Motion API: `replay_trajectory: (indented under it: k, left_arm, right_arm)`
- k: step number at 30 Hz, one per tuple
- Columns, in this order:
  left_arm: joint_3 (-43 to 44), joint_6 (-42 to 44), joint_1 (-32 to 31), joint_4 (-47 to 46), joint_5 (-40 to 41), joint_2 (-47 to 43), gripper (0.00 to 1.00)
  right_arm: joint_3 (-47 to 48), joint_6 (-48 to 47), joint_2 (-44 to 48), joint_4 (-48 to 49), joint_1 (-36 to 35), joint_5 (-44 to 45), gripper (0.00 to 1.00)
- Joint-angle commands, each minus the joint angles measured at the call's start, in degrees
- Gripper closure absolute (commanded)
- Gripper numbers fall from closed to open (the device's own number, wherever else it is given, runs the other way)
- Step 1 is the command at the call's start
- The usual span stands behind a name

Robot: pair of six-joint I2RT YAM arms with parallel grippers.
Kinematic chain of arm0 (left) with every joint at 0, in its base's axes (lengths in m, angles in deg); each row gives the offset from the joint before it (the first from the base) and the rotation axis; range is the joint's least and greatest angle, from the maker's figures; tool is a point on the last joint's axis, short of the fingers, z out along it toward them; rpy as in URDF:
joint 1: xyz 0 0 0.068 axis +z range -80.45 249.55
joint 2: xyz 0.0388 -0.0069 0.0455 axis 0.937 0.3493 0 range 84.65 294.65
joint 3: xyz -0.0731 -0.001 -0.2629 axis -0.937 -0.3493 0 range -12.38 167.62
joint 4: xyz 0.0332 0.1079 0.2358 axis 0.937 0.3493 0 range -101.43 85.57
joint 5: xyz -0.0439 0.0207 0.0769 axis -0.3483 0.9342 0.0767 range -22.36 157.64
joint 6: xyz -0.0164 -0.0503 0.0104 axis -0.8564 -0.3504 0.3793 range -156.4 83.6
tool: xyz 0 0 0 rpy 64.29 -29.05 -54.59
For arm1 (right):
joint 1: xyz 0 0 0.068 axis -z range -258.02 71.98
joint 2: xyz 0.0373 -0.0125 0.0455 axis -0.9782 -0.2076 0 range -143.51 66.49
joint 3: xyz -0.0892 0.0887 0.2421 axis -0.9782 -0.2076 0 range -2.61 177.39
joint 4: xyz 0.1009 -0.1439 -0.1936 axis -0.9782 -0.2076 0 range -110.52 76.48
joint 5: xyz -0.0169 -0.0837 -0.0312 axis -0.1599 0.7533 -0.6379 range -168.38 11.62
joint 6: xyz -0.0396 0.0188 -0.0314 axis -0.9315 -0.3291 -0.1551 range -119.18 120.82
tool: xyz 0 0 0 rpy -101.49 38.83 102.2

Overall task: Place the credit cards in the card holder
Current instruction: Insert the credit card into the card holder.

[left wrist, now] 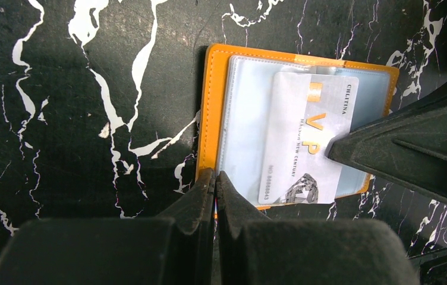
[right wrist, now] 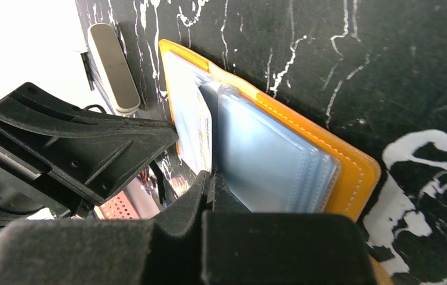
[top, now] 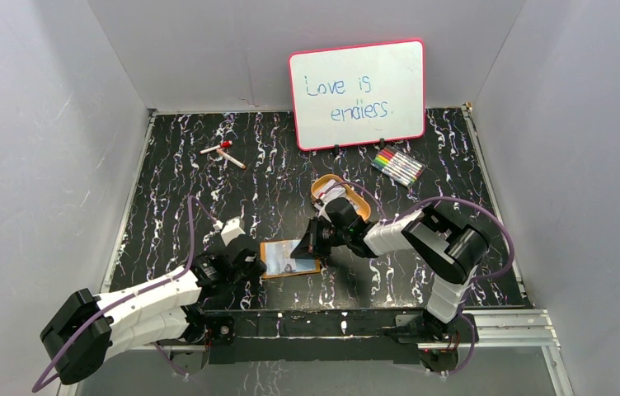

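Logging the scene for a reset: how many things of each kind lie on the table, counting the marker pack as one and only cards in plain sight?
Whiteboard: 1
Marker pack: 1
Loose markers: 2
Tray: 1
Wallet: 1
Card: 1
Total: 7

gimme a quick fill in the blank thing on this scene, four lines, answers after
1. The pink-framed whiteboard reads "Love is ____."
2. The tan-orange leather-look card holder lies ____ on the black marbled table.
3. The pale white-grey card on its blue-grey pockets is touched by the ____ gripper.
4. The left gripper and right gripper both have jaws ____.
Missing words: endless; open; right; shut
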Motion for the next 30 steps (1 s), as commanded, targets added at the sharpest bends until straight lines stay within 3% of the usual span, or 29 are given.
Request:
replay_trajectory:
  k: [1,8,12,15,30]
  left_arm:
    - [-0.7,-0.2,0.2,0.6,0.6,-0.9,1.0]
    - [-0.6,-0.2,0.2,0.7,0.7,-1.1,1.0]
    - [-0.5,-0.1,0.1,0.9,0.9,-1.2,1.0]
    - [-0.5,-0.1,0.2,1.0,1.0,-1.2,1.0]
    - [-0.2,0.3,0.2,-0.1,0.5,0.0,1.0]
  right_arm:
    - [2.5,-1.0,-1.4,-0.9,-1.5,-1.3,1.0]
    - [4.2,-2.2,-1.9,-2.8,-2.1,-2.1,0.99]
    - [4.4,-3.1,-0.8,-4.9,-2.3,-1.1,0.8]
    - [4.9,-4.1,0.1,-7.0,-2.3,0.0,0.73]
    - [9.9,-8.1,-0.2,-14.0,-3.9,2.5,0.64]
